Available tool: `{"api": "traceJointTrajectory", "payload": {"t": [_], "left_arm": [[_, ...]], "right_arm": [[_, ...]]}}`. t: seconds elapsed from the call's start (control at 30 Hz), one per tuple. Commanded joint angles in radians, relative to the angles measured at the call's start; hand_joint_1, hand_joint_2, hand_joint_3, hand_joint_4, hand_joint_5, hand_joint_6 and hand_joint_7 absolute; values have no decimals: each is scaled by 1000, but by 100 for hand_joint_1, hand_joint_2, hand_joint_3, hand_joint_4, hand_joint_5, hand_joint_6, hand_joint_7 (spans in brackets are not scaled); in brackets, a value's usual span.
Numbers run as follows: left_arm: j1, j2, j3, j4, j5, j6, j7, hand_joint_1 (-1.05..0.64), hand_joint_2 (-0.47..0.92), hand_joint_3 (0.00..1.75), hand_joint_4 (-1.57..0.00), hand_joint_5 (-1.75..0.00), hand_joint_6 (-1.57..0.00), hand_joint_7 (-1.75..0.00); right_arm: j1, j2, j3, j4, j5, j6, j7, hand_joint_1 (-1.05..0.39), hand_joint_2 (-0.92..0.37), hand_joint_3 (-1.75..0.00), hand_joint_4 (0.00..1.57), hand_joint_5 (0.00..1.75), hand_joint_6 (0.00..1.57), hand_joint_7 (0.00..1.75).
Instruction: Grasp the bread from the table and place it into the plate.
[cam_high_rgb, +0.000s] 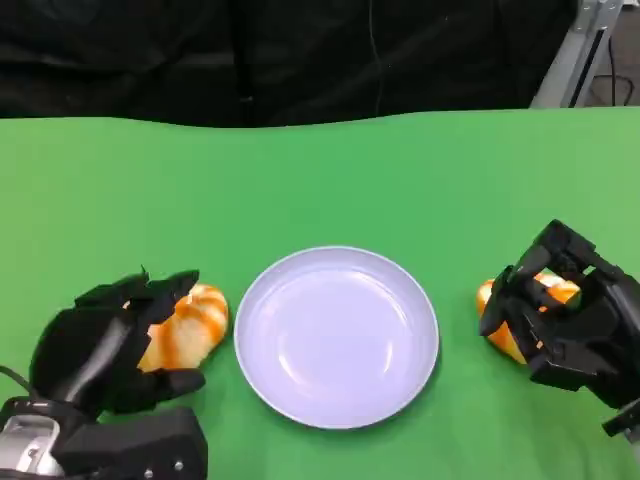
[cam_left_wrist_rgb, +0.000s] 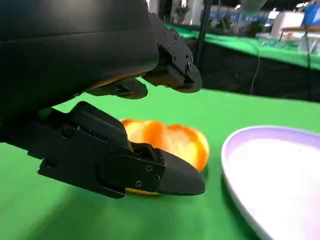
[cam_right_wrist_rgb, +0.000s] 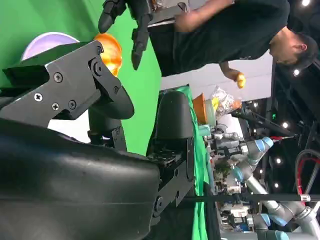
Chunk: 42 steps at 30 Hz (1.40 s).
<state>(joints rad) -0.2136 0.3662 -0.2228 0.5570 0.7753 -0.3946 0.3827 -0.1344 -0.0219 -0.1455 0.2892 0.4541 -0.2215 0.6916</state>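
Two orange striped bread rolls lie either side of a pale lilac plate. The left bread rests on the green table just left of the plate. My left hand cups it from the left. Its fingers hover above the roll with a gap, and the thumb lies low along its near side. The right bread sits right of the plate. My right hand has its fingers curled in the air above it, with orange showing between them. The right wrist view shows the plate, the left bread and my left hand.
The green table runs back to a black curtain. A person in a dark top stands beside the table in the right wrist view. Other green tables and robot arms stand in the background.
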Motion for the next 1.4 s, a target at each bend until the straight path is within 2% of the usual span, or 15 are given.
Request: {"api": "traceJointTrajectory", "payload": {"t": [0.03, 1.03, 1.07, 1.1, 1.17, 1.4], "left_arm": [[-26, 28, -20, 36, -16, 11, -2, -88, 92, 27, -44, -2, -44, -1], [-103, 24, -90, 195, -47, 19, 5, -90, 92, 30, -45, 0, -45, 0], [-114, 23, -97, 213, -42, 18, 6, -59, 91, 19, -45, 0, -45, 0], [-121, 22, -103, 226, -42, 14, 7, -46, 91, 13, -45, 0, -45, 0], [-127, 24, -109, 238, -46, 5, 12, -32, 92, 6, -45, 0, -46, 0], [-134, 26, -117, 254, -50, -5, 22, -26, 92, 3, -45, 0, -46, 0]], "right_arm": [[10, -10, -9, -6, 10, 2, -2, 7, -57, -124, 50, 175, 35, 165], [9, -9, -11, -1, 7, -5, -2, 7, -60, -121, 50, 175, 37, 162], [10, -9, -10, -3, 6, -5, -4, 7, -60, -121, 50, 175, 37, 162], [10, -8, -10, -5, 7, -3, -4, 7, -60, -121, 50, 175, 37, 162], [10, -8, -10, -4, 9, -1, -3, 8, -60, -121, 50, 175, 37, 162], [10, -8, -10, -3, 10, 0, -3, 8, -61, -121, 49, 175, 37, 161]]}}
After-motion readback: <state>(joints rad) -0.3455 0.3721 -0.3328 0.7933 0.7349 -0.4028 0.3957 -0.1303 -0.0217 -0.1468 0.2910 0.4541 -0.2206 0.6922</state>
